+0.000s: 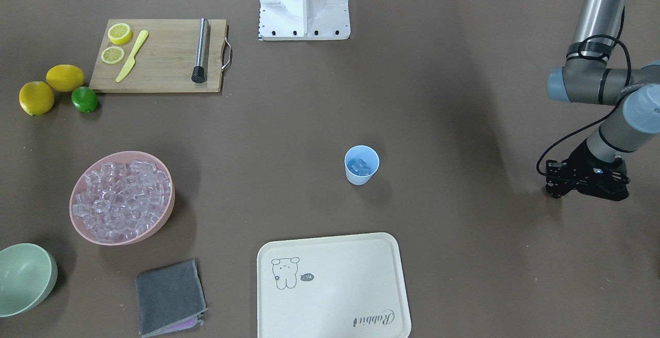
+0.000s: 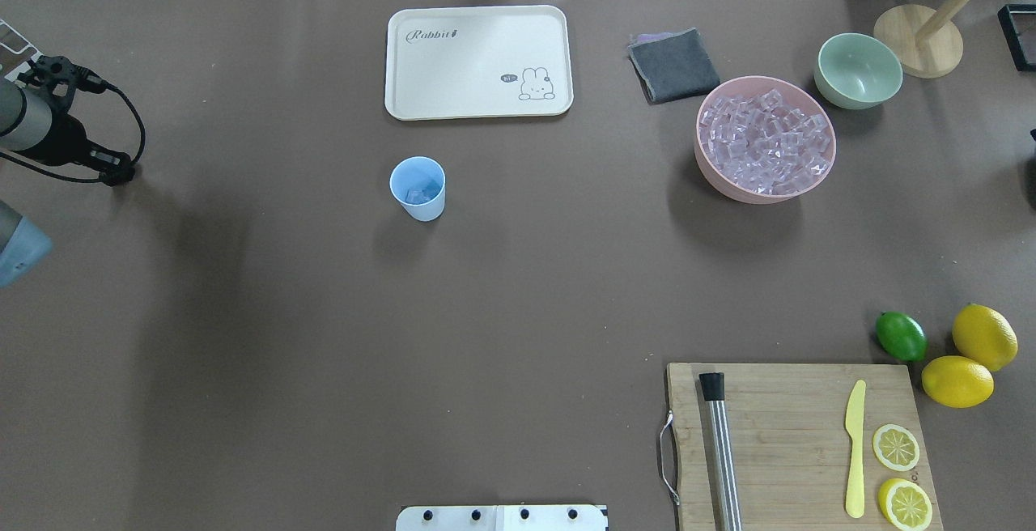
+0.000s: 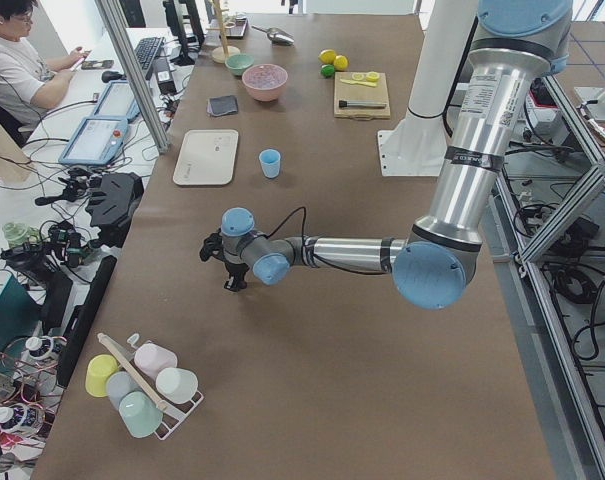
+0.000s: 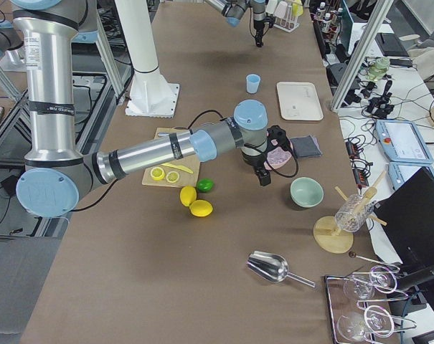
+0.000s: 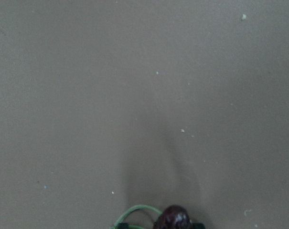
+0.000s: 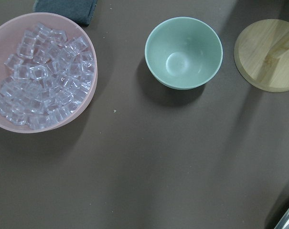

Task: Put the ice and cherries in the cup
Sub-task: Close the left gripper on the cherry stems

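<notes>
Closing left claw around cherries, well apart from cup holding ice. Next needs carrying above the rim, then release. Right claw empty; cannot tell if open or closed.

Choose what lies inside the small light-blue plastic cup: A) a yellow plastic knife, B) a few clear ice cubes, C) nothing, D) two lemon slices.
B: the front-facing view shows clear ice cubes lying at the bottom of the light-blue cup.

Brown table, loosely laid.
Cup, tray mid-far; cloth, pink bowl, green bowl far right; board, lemons, lime near right.
</notes>
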`<state>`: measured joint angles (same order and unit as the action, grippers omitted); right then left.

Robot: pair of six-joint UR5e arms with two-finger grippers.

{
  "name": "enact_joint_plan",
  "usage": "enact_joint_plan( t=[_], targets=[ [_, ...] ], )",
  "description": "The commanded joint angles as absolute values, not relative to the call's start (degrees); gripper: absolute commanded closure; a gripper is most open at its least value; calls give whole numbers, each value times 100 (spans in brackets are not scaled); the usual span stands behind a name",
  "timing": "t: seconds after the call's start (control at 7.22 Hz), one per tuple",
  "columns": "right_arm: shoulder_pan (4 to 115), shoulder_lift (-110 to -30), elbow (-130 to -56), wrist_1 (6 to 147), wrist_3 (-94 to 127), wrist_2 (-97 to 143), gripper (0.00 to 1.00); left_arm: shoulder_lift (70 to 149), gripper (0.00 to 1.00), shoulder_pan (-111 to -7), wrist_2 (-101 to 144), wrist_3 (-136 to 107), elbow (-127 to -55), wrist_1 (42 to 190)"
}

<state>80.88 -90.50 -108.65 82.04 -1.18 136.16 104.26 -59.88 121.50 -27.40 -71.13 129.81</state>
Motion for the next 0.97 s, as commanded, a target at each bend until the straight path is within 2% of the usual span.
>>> enact_joint_plan(
  t=[0.0, 0.55, 0.83],
  targets=[
    [8086, -9113, -10820, 8235, -141, 13553, 2, 10415, 100, -6029, 12146, -2760, -7197, 13008],
    [8322, -9649, -10811, 8191, -832, 13640, 2, 10433, 100, -6257, 12216, -2971, -7592, 12886],
    [8420, -9685, -10776, 8235, -905, 13641, 2, 10842, 100, -6293, 12453, -3345, -8336, 11810]
  ],
)
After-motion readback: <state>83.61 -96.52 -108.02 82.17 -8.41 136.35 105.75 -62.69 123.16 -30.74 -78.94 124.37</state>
